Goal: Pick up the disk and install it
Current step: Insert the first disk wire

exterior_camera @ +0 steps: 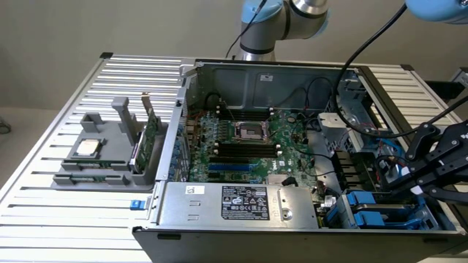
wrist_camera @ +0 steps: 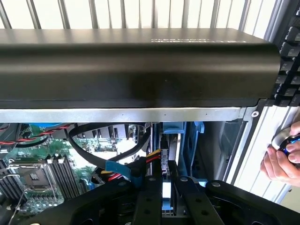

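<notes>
gripper [wrist_camera: 165, 187] clamped nearly shut on the disk [wrist_camera: 167, 199], edge-on between the fingers, hanging right over the blue drive bay [exterior_camera: 384, 211] in the computer case [exterior_camera: 219, 211]. best kept square with the bay rails and eased down slow, clear of the cables [wrist_camera: 117, 166] just beside.

Ribbed, matt pale metal worktop [exterior_camera: 66, 219]; bare grey sheet-metal computer case [exterior_camera: 241, 208]; glossy blue plastic disk [wrist_camera: 174, 140] carrier; matt black gripper [wrist_camera: 166, 197].
</notes>
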Robot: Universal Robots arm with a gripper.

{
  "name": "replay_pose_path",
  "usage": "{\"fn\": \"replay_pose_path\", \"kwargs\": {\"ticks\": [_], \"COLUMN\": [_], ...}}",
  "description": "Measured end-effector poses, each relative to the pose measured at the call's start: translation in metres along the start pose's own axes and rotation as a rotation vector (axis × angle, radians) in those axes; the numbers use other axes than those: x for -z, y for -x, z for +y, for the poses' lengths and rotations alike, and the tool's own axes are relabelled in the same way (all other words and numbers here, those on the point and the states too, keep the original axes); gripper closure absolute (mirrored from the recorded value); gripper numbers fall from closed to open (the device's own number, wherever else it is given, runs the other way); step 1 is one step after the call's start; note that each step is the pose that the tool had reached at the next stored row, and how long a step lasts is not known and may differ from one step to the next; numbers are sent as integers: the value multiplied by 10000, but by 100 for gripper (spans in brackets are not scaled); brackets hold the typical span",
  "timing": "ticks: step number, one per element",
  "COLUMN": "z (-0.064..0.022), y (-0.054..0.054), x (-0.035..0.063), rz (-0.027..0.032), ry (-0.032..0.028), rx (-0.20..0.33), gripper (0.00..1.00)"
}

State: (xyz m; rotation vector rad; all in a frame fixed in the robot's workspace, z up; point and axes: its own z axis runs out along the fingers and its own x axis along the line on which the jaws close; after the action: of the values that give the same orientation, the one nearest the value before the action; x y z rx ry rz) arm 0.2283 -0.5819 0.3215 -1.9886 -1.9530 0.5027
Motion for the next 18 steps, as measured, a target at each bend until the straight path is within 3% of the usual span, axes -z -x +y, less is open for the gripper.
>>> {"fn": "replay_pose_path", "kwargs": {"ticks": [5, 11, 18], "z": [1, 3, 4], "y": [2, 7, 17], "x": [0, 1, -3], "rz": [4, -31, 6], "ry": [3, 9, 11], "rx": [148, 371, 411], "gripper": [83, 83, 83]}}
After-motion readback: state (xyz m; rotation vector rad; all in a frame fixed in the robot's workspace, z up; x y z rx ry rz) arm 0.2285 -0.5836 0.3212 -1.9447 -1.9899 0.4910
